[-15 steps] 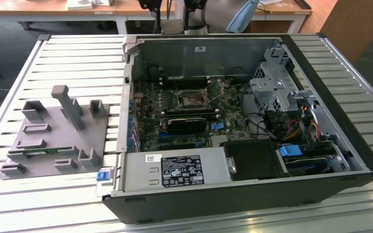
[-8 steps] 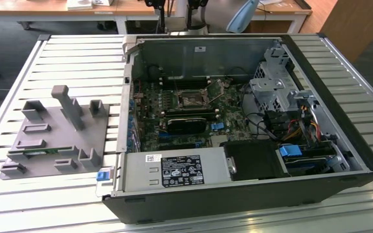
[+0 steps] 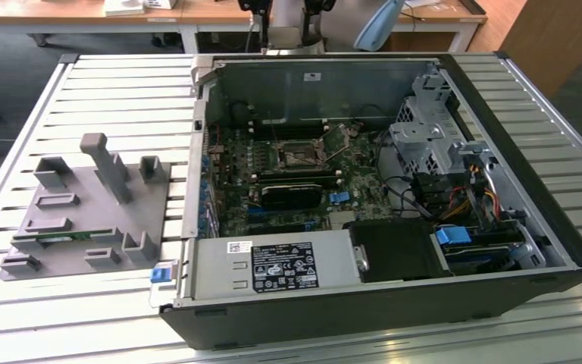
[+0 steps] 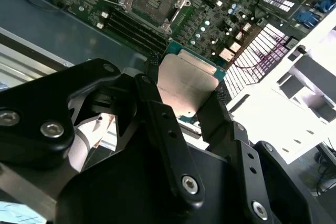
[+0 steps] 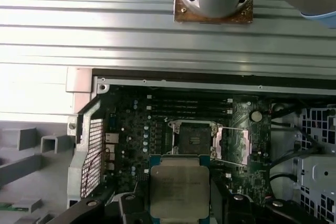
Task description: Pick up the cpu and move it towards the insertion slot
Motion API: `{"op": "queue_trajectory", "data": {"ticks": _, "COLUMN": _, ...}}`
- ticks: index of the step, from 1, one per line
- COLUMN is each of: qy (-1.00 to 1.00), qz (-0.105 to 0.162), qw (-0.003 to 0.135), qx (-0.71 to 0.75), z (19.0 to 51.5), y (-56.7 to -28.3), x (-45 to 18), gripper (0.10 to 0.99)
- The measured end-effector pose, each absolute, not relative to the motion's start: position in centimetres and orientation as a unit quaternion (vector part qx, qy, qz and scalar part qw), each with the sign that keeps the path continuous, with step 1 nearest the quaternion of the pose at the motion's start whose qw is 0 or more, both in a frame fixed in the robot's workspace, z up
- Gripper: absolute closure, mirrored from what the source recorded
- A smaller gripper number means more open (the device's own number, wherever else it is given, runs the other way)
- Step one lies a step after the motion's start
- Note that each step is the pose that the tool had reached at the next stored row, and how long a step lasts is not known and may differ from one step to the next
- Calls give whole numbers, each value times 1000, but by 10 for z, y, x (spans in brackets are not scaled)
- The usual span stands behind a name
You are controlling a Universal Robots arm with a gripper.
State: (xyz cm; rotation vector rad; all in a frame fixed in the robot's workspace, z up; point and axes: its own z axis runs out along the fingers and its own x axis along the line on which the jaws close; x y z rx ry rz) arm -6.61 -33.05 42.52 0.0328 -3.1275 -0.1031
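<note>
The cpu (image 4: pixel 186 85) is a flat square chip with a silvery top and a green edge. My gripper (image 4: pixel 185 95) is shut on it, one black finger (image 4: pixel 152 100) on each side. In the first wrist view the cpu (image 5: pixel 179 184) hangs above the motherboard, just short of the insertion slot (image 5: pixel 191 139). The slot is a dark square socket in a silvery frame with its lid open. It also shows in the second wrist view as the insertion slot (image 4: pixel 149 1), beyond the chip, and in the exterior view as the insertion slot (image 3: pixel 298 157) in the middle of the board.
The open computer case (image 3: pixel 514 152) lies on a slatted metal table (image 3: pixel 119 98). Long black memory slots (image 5: pixel 189 109) run beside the socket, and a drive cage (image 3: pixel 427 144) with cables stands to the exterior view's right. A grey fixture (image 3: pixel 79 220) holding a green memory stick (image 3: pixel 64 239) sits left of the case.
</note>
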Motion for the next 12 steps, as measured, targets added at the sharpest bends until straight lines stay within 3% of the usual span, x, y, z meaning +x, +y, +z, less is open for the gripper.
{"op": "queue_trajectory", "data": {"ticks": 12, "qy": -999, "qz": -33, "qw": 6, "qx": 8, "z": 422, "y": -324, "x": -40, "gripper": 541}}
